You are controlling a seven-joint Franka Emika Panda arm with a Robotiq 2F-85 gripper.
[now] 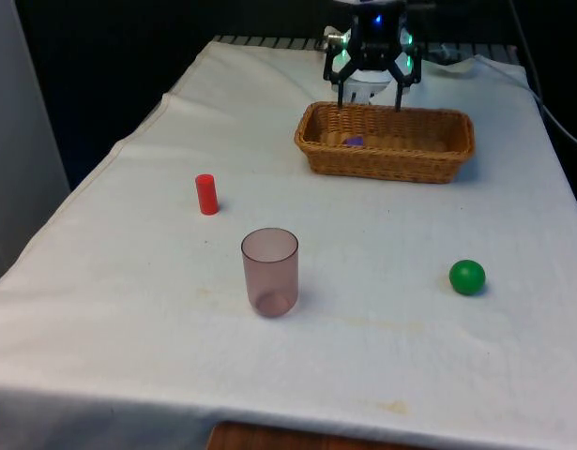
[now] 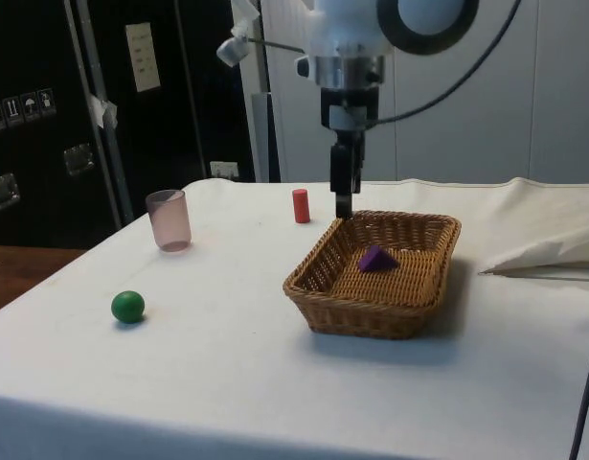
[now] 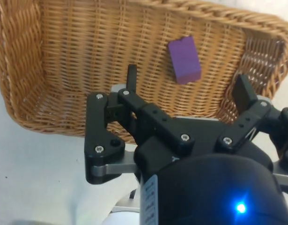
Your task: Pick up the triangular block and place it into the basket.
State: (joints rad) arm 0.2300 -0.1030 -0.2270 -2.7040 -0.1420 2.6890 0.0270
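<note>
my black two-finger gripper [image 1: 371,97] hangs above the far rim of the wicker basket [image 1: 311,150], its fingers [image 3: 131,78] spread wide apart with nothing between them. in the side view the gripper [image 2: 344,203] sits just over the basket [image 2: 313,292] at the end nearer the red cylinder, fingertips about level with the rim and clear of the weave.

the purple triangular block [image 2: 375,258] lies on the floor of the basket, toward its middle, free of my fingers. from the wrist it shows as a purple slab [image 3: 185,59] resting flat on the woven bottom [image 3: 78,51], between and beyond the two fingertips, touching neither. in the front view just a small purple patch [image 1: 355,142] peeks over the near wall, toward the front view's left end of the basket.

elsewhere on the white cloth [image 1: 382,347]: a small red cylinder [image 1: 206,194] stands upright, well apart from the basket toward the front view's left; a translucent pinkish tumbler [image 1: 270,272] stands upright nearer the table's near edge; a green ball [image 1: 467,277] rests toward the front view's right. the side view places the red cylinder [image 2: 301,205] beyond the basket, the tumbler [image 2: 169,220] and ball [image 2: 127,307] well clear of it. all three stand apart from each other.
</note>
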